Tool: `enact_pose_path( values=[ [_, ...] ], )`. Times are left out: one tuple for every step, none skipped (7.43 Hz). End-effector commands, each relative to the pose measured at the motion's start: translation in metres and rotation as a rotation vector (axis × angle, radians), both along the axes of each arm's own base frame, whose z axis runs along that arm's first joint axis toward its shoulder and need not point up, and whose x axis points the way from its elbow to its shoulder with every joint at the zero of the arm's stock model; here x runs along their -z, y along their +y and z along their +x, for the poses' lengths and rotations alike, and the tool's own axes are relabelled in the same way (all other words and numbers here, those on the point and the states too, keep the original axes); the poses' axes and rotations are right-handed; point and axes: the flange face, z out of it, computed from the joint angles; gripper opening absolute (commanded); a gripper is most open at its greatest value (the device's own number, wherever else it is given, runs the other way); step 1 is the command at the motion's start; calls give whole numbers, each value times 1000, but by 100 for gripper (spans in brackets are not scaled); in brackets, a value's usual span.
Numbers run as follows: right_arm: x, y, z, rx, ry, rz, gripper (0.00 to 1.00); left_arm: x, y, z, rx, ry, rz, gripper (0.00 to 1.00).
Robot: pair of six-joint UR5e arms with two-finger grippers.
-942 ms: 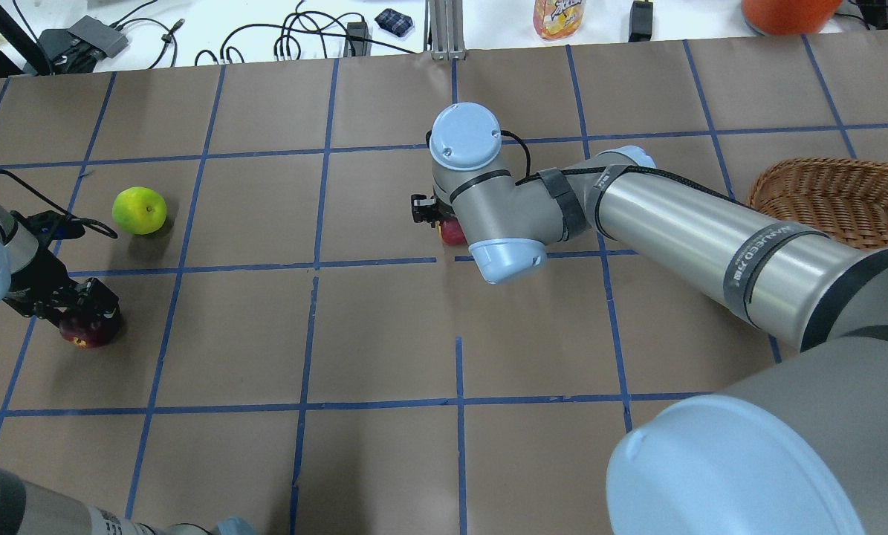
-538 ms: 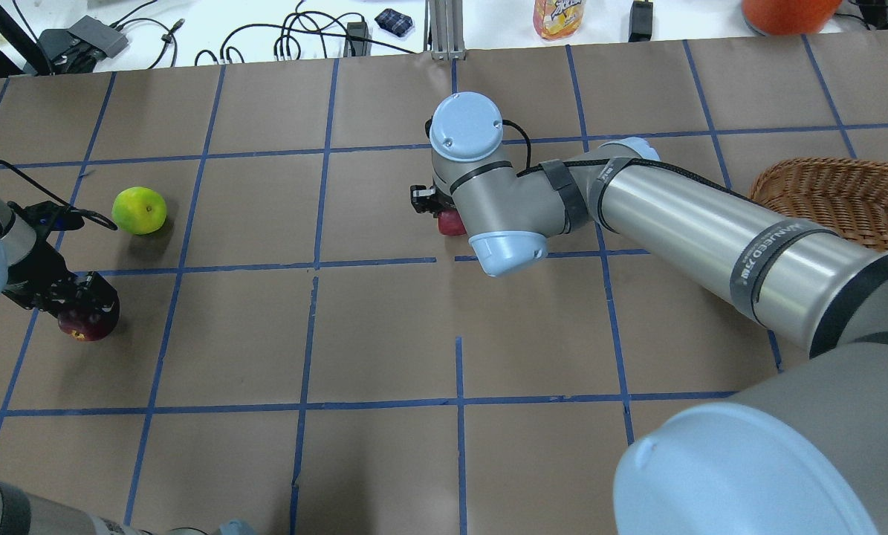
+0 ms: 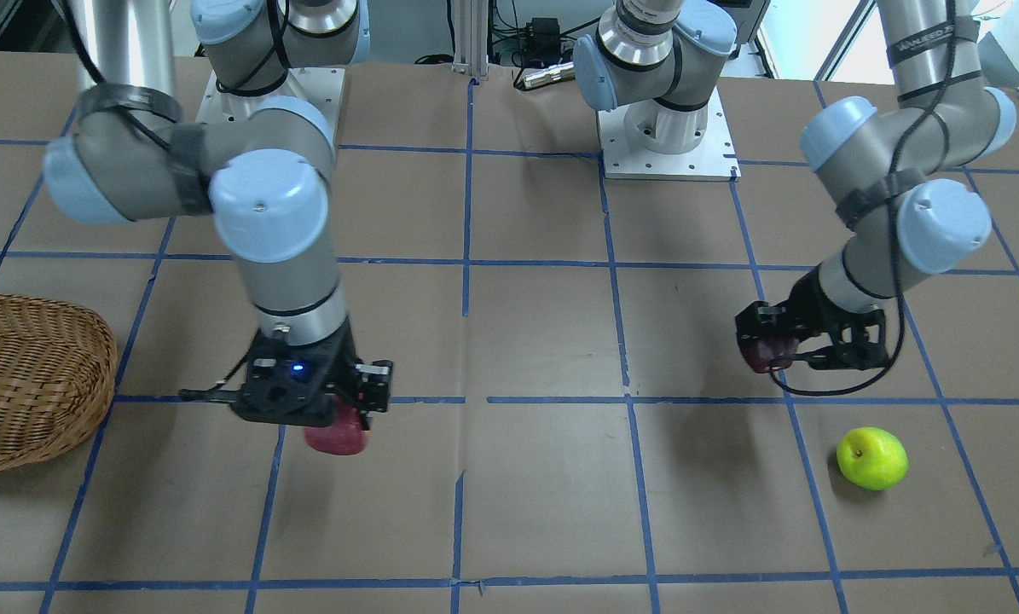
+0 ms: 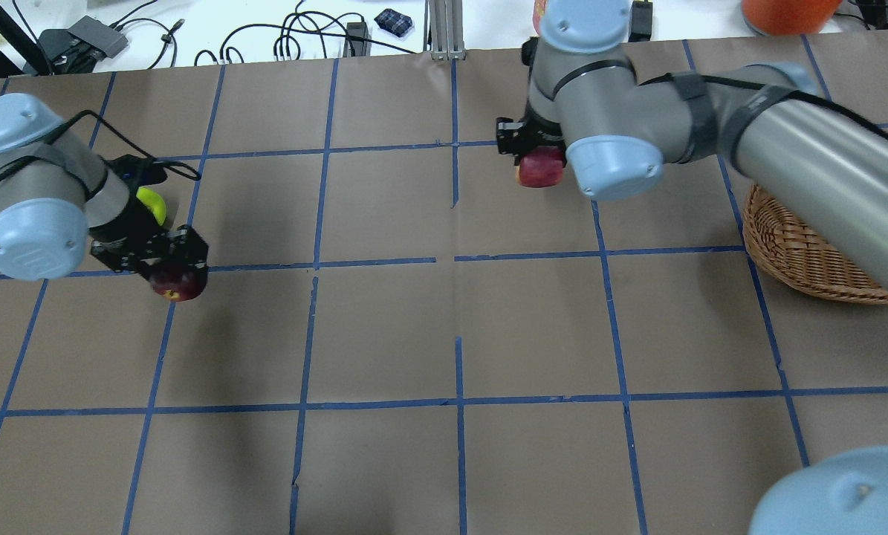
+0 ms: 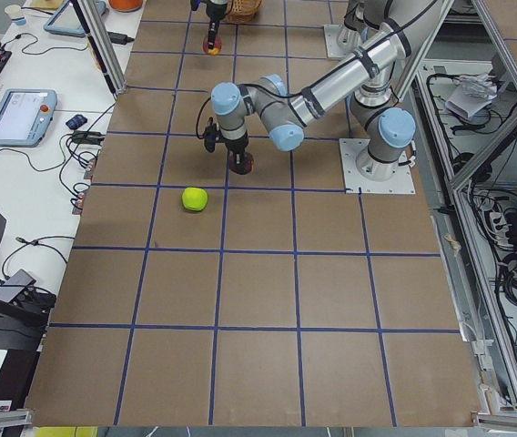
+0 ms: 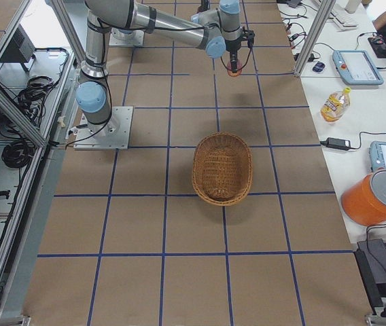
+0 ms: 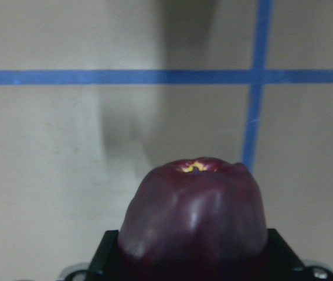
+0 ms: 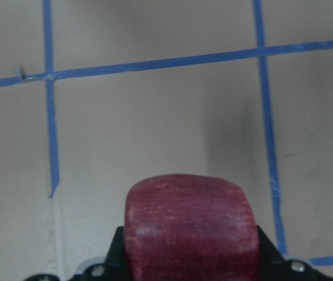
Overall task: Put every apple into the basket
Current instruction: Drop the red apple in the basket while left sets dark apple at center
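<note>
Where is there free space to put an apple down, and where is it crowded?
The basket is empty inside. The table squares between the left tool and the right tool are bare. Crowded only by the green apple, beside the left tool.

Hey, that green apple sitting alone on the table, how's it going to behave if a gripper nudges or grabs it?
The green apple is round and rests free on the flat table, so a nudge would probably roll it. Its skin looks glossy, so an off-centre grip might slip. It looks firm, unlikely to deform.
</note>
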Motion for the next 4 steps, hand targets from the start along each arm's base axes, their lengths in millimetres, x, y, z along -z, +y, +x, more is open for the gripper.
enact_pose_path(
  values=[
    [-21,-11,-117,-21,-7,37,42,13,0,-164,-73,12,-98,10],
    [-22,-12,-179,-48,13,58,39,26,6,-223,-98,21,-142,10],
    [-22,-9,-241,-102,35,61,36,33,-5,-254,-157,35,-173,10],
    [-13,0,-315,-157,52,74,29,17,-25,-285,-153,53,-212,10]
  ],
)
